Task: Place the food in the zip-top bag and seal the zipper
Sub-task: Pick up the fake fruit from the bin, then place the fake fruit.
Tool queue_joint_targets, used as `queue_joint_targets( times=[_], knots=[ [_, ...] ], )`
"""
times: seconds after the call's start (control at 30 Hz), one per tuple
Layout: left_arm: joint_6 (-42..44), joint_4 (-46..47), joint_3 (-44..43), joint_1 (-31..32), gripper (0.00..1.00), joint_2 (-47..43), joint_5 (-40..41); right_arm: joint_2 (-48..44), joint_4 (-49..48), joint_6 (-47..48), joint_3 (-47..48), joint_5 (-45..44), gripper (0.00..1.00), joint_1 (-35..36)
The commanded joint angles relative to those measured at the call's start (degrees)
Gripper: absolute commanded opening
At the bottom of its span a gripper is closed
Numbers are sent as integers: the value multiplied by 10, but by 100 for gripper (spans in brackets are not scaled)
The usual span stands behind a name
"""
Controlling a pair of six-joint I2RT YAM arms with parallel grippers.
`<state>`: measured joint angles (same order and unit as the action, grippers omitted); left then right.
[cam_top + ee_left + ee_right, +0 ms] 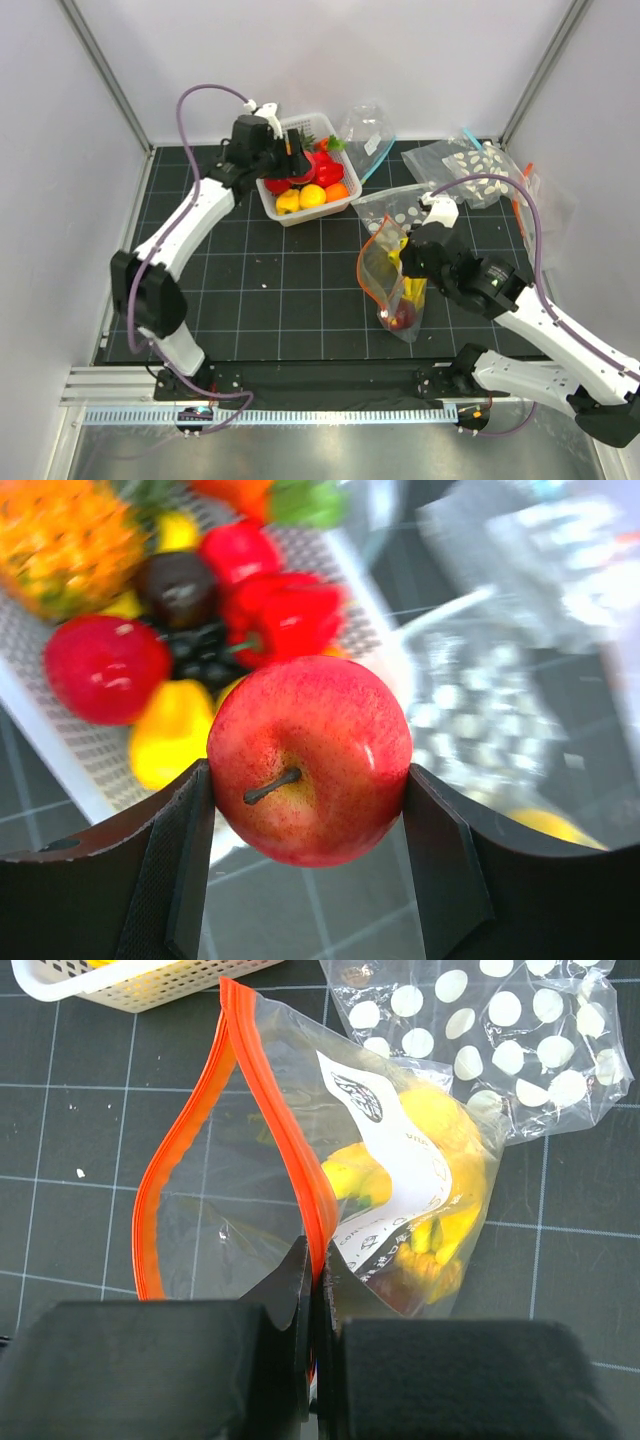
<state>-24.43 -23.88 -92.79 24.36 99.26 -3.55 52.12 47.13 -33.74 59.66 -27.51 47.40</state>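
From above, we see the left gripper (290,160) over the white basket (283,212) at the back of the counter (260,290), with something red in it. The zip-top bag (385,275) stands by the right arm, well apart from the basket, and the right gripper (408,240) holds its top. A yellow banana bunch (413,290) and a dark round fruit (400,318) are inside the bag. From the left wrist, we see that gripper closed tight on a red apple (310,760), one finger on each side, with the other fruits in the basket behind it. From the right wrist, the gripper is pinched shut on one side of the orange-red zipper (275,1110), so the mouth hangs open, but the gap is narrow. We think the apple could bump the zipper edge and tug the bag out of the pinch, or miss and roll across the counter. It is smooth and round, so it could slip too. The white label (395,1175) has a dark swirly logo and tiny print, too small and bent for us to read.
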Motion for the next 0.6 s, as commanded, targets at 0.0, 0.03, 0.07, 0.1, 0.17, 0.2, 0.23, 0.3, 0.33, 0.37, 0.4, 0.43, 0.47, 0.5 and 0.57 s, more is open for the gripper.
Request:
queue_joint_targets(
  times=[0.0, 0.03, 0.07, 0.1, 0.17, 0.2, 0.23, 0.3, 0.33, 0.37, 0.4, 0.43, 0.47, 0.5, 0.57],
  knots=[
    [-32, 30, 37, 9, 34, -84, -97, -9, -25, 6, 0, 6, 1, -2],
    [-38, 31, 49, 23, 33, -96, -109, -8, -27, 5, 0, 7, 1, -2],
    [-41, 31, 73, 33, 33, -109, -109, -8, -27, 3, 0, 9, 1, -2],
    [-44, 37, 87, 45, 33, -125, -107, -6, -30, 3, -1, 13, 1, -2],
    [-54, 54, 124, 79, 33, -171, -99, -4, -35, -2, -2, 18, 1, -2],
    [-58, 59, 135, 90, 32, -186, -101, -3, -39, -4, -5, 22, 1, -2],
    [-61, 62, 144, 113, 32, -214, -96, -3, -40, -5, -6, 24, 1, -2],
    [-62, 61, 164, 153, 31, -237, -86, -2, -43, -9, -9, 29, 1, -2],
    [-62, 62, 170, 165, 31, -258, -82, -3, -43, -9, -10, 29, 1, -1],
    [-65, 62, 182, 178, 31, -267, -77, -3, -44, -10, -11, 28, 1, -2],
    [-68, 61, 189, 202, 31, -277, -74, -3, -44, -11, -11, 27, 1, -2],
    [-70, 62, 202, 215, 31, -295, -60, -4, -43, -12, -9, 27, 1, -1],
    [-72, 62, 208, 228, 31, -303, -52, -4, -41, -12, -8, 26, 1, -2],
    [-74, 65, 214, 254, 31, -310, -41, -5, -38, -11, -6, 25, 1, -2],
    [-77, 67, 228, 277, 31, -317, -31, -4, -28, -11, 1, 20, 1, -2]
  ],
)
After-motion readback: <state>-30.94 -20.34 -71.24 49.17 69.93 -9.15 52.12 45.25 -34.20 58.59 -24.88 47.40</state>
